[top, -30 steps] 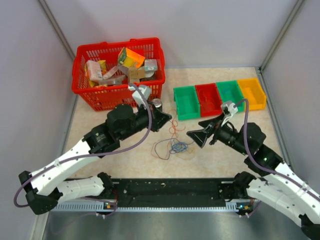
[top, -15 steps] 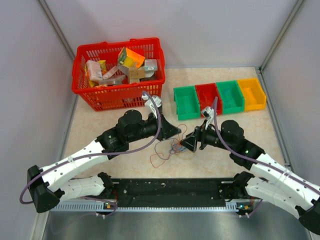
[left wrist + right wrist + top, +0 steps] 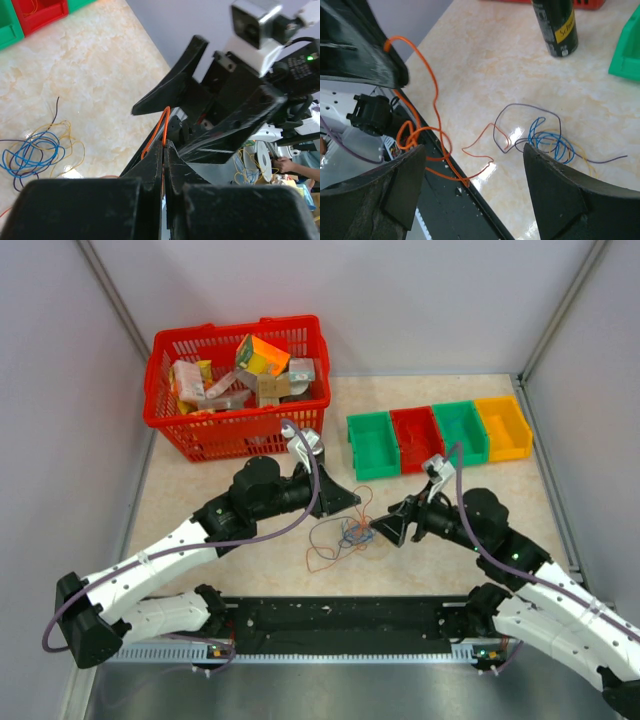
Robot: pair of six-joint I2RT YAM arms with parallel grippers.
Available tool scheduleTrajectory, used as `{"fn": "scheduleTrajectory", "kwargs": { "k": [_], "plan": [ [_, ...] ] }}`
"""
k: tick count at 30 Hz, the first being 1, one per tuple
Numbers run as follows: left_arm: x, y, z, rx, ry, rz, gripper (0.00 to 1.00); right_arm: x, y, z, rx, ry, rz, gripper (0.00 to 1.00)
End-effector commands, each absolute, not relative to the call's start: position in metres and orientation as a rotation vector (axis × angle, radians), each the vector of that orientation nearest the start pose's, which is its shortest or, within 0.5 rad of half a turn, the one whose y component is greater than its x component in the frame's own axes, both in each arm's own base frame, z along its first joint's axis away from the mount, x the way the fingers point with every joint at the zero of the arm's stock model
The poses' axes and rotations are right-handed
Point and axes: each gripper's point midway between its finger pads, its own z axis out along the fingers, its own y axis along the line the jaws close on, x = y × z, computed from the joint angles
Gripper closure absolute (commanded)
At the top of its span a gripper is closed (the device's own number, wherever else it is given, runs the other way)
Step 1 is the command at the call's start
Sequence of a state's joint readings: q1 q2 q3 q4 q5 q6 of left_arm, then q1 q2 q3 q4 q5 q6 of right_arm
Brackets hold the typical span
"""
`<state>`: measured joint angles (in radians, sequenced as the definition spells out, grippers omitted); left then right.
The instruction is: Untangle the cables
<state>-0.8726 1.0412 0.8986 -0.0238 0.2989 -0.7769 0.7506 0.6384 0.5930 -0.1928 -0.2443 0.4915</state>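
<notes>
From above, we see the loose tangle of thread-thin coloured cables (image 3: 343, 536) at mid-frame on the beige marbled worktop (image 3: 420, 565), with the left claw (image 3: 352, 502) and right claw (image 3: 380, 531) on either side. The left wrist view shows the left claw (image 3: 164, 146) clenched on a looped orange wire (image 3: 167, 110), with blue coils (image 3: 30, 152) at lower left. In the right wrist view the right claw (image 3: 475, 185) is released, fingers spread, and the orange wire rises to upper left.

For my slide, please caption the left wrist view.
Left fingers pinch the orange cable while the open right fingers face them; the blue cable lies coiled on the table.
</notes>
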Motion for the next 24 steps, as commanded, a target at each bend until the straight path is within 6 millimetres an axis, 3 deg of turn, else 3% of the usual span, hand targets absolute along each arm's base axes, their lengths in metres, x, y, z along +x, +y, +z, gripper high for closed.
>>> {"fn": "scheduleTrajectory", "kwargs": {
  "k": [1, 4, 7, 10, 16, 19, 20, 22, 24],
  "plan": [
    [0.17, -0.333, 0.304, 0.36, 1.902, -1.474, 1.0, 0.156, 0.228, 0.274, -0.46, 1.738, 1.085, 0.21],
    [0.169, -0.338, 0.3, 0.366, 1.915, -1.497, 1.0, 0.148, 0.245, 0.274, -0.489, 1.718, 1.212, 0.2],
    [0.167, -0.342, 0.299, 0.374, 1.928, -1.529, 1.0, 0.153, 0.252, 0.264, -0.448, 1.737, 1.249, 0.2],
    [0.166, -0.345, 0.297, 0.382, 1.935, -1.546, 1.0, 0.154, 0.261, 0.266, -0.445, 1.705, 1.3, 0.21],
    [0.167, -0.344, 0.302, 0.382, 1.918, -1.541, 1.0, 0.154, 0.268, 0.25, -0.443, 1.754, 1.324, 0.39],
    [0.168, -0.344, 0.304, 0.393, 1.909, -1.532, 1.0, 0.152, 0.27, 0.253, -0.44, 1.732, 1.355, 0.52],
    [0.169, -0.343, 0.305, 0.397, 1.907, -1.52, 1.0, 0.151, 0.271, 0.256, -0.439, 1.718, 1.373, 0.62],
    [0.172, -0.34, 0.311, 0.42, 1.885, -1.477, 1.0, 0.151, 0.272, 0.263, -0.435, 1.699, 1.388, 0.96],
    [0.175, -0.331, 0.317, 0.439, 1.865, -1.399, 0.96, 0.159, 0.266, 0.274, -0.379, 1.69, 1.342, 1.0]
  ]
}}
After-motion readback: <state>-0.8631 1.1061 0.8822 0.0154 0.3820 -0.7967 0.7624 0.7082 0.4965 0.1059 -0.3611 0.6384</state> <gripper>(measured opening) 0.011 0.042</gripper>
